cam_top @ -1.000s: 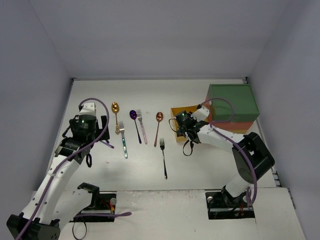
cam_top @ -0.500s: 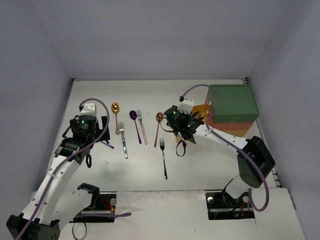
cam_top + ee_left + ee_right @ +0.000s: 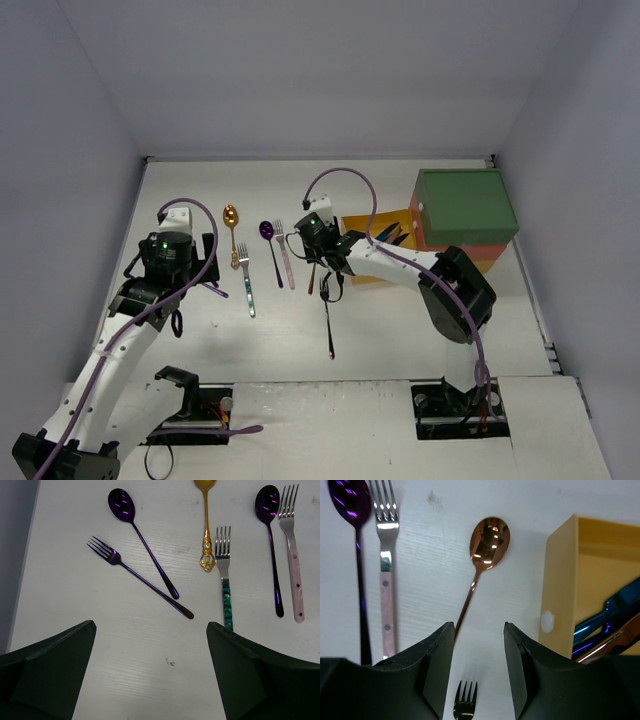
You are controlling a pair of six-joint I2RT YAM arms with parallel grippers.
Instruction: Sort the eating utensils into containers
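Desk (image 3: 400, 330) white. Gold spoon (image 3: 205, 530), copper spoon (image 3: 489, 537), black fork (image 3: 327, 318). Pink-handled fork (image 3: 385, 580), teal-marbled fork (image 3: 226, 585). Green box (image 3: 465, 205), yellow drawer (image 3: 600, 580).

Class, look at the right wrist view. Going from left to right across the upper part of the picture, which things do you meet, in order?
purple spoon → pink-handled fork → copper spoon → yellow drawer
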